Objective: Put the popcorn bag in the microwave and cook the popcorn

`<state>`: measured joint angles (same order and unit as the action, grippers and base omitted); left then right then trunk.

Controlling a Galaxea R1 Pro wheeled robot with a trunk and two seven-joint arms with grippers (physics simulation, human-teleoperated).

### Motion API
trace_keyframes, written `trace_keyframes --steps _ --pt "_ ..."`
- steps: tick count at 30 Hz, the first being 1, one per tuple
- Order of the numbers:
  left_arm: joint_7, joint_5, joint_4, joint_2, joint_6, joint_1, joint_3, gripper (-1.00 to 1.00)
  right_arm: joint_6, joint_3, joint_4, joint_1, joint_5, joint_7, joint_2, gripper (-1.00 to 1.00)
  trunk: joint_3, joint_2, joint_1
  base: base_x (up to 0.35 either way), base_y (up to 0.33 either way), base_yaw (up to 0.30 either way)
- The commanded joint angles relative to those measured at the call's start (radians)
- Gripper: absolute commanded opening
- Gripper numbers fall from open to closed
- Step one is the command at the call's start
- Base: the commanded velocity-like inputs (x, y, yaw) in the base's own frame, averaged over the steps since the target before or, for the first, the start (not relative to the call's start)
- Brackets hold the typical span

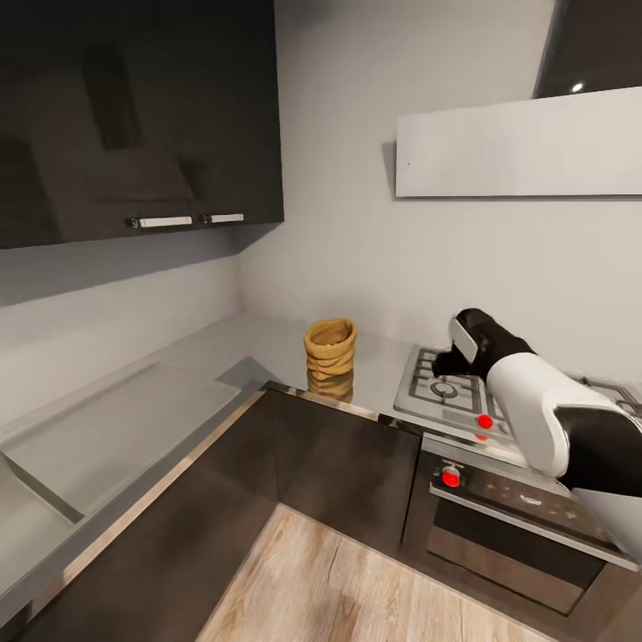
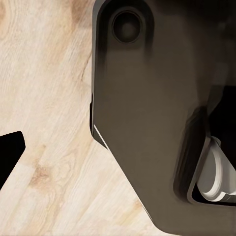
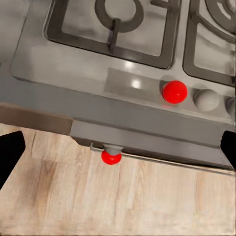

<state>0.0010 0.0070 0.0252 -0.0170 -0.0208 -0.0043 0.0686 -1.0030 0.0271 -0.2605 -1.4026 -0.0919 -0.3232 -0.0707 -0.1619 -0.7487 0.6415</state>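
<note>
Popcorn bag upright on countertop, contents unclear.

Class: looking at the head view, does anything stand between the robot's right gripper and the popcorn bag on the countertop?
Nothing visible does. The bag stands alone on the countertop, left of the hob. The right gripper hovers over the hob, with open worktop between them.

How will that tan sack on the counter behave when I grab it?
The sack is wrinkled cloth, so it will probably squash rather than stay stiff. It stands upright with an open top on the glossy counter, so a sideways nudge may slide or tip it. It looks light.
</note>
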Motion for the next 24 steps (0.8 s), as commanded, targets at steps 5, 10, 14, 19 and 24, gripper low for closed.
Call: trace_keyframes --steps 5,10,14,19,24 --pt "0.0 0.001 0.001 0.0 -0.002 0.0 0.007 1.0 0.001 0.005 0.061 -0.014 -0.013 -0.035 0.0 1.0 -0.002 -0.001 0.0 0.0 0.0 0.0" --pt "0.001 0.001 0.001 0.0 -0.002 0.0 0.007 1.0 0.002 0.009 0.023 -0.015 -0.014 -0.035 0.0 1.0 -0.002 -0.001 0.0 0.0 0.0 0.0" --pt "0.001 0.001 0.001 0.0 -0.002 0.0 0.007 1.0 -0.001 0.038 0.005 -0.015 -0.014 -0.037 0.0 1.0 -0.002 -0.001 0.0 0.0 0.0 0.0" --pt "0.0 0.001 0.001 0.0 -0.002 0.0 0.007 1.0 -0.002 0.049 -0.014 -0.015 -0.014 -0.037 0.0 1.0 -0.002 -0.001 0.0 0.22 0.0 0.0" --pt "0.0 0.001 0.001 0.0 -0.002 0.0 0.007 1.0 -0.001 0.051 -0.017 -0.015 -0.014 -0.037 0.0 1.0 -0.002 -0.001 0.0 0.332 0.0 0.032"
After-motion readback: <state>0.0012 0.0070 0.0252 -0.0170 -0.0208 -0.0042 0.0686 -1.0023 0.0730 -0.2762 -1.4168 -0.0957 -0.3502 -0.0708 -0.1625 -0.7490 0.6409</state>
